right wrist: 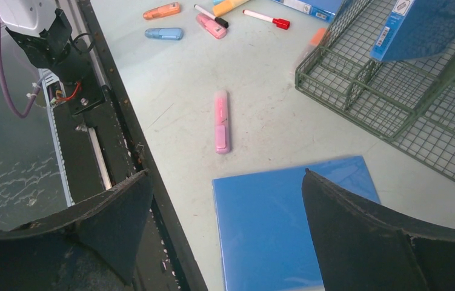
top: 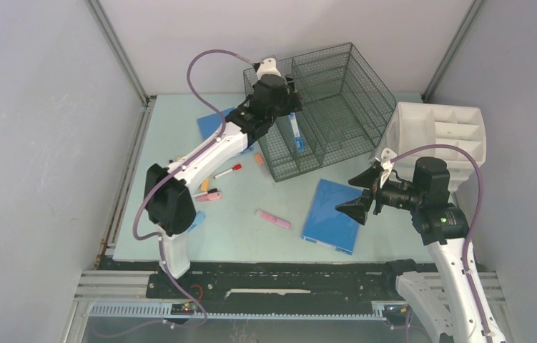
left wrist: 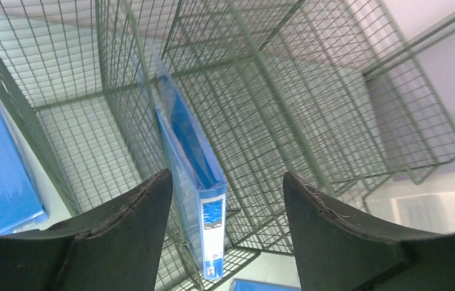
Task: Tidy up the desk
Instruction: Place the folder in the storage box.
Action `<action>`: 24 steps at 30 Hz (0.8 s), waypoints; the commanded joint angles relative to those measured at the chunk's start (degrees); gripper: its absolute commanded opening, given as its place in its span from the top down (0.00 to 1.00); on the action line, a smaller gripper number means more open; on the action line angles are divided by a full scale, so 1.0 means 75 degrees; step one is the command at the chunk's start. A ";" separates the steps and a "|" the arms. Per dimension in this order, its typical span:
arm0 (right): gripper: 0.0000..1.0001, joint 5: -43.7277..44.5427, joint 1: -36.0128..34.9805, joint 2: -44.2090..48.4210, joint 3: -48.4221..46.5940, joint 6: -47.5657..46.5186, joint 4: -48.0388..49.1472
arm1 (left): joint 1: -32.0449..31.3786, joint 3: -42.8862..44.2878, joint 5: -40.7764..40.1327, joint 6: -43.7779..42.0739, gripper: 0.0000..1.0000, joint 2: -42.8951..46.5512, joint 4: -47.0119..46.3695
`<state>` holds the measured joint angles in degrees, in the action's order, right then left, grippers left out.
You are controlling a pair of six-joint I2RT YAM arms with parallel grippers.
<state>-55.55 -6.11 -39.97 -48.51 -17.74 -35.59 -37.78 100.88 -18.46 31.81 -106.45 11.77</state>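
Grey walls [top: 36, 143] close you in on three sides. The desk [top: 244, 239] is the pale mint-green top that fills the middle of the overhead view, and a black rail [top: 287, 275] runs along its near edge.

At the far side of the desk stands a green wire rack [top: 340, 107]. A blue binder [top: 295, 136] stands on edge in one of its left-hand slots, leaning a little. Your left gripper [left wrist: 226, 176] hangs right over that binder. Its jaws are spread, with the binder's spine between them, and neither finger presses on it.

A second blue folder [top: 212, 123] lies flat beside the rack, partly under your left arm.

Nearer you, loose pens are scattered on the left half:
- a red-capped marker [top: 228, 171]
- a pink highlighter [top: 273, 219], lying alone toward the middle
- a small cluster of pink and orange pens [top: 209, 194] by the left arm's elbow

A flat blue folder [top: 331, 216] lies right of the pink highlighter, near the front edge. Your right gripper [right wrist: 226, 174] hovers above its far end with jaws wide apart, holding nothing. A white compartment organizer [top: 440, 132] sits at the far right.
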 commanded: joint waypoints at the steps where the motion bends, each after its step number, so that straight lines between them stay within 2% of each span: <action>1: 0.00 0.0000 -0.0076 0.0023 -0.0352 -0.0116 -0.0035 | 0.0069 0.1206 -0.0064 0.0622 0.28 -0.0719 0.1599; 7: 0.00 0.0026 -0.0101 0.0016 -0.0352 -0.0131 -0.0032 | 0.0074 0.2724 -0.0644 0.0734 0.31 -0.1778 0.3009; 10: 0.00 0.0046 -0.0112 0.0013 -0.0352 -0.0140 -0.0032 | 0.0074 0.3336 -0.0716 0.0668 0.39 -0.2227 0.3302; 16: 0.00 0.0084 -0.0111 0.0036 -0.0352 -0.0141 -0.0034 | 0.0086 0.4127 -0.0713 0.0461 0.64 -0.2845 0.3708; 18: 0.00 0.0092 -0.0114 0.0050 -0.0349 -0.0139 -0.0035 | 0.0091 0.4139 -0.0690 0.0429 0.82 -0.2857 0.3704; 19: 0.00 0.0089 -0.0115 0.0053 -0.0353 -0.0141 -0.0029 | 0.0098 0.4133 -0.0675 0.0420 0.98 -0.2841 0.3704; 24: 0.00 0.0106 -0.0113 0.0091 -0.0353 -0.0137 -0.0035 | 0.0000 0.3508 -0.1135 0.0348 1.00 -0.2127 0.3273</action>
<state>-55.33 -6.52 -39.97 -48.51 -17.80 -35.59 -37.34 129.36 -22.96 35.97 -127.61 37.85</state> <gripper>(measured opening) 0.993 0.097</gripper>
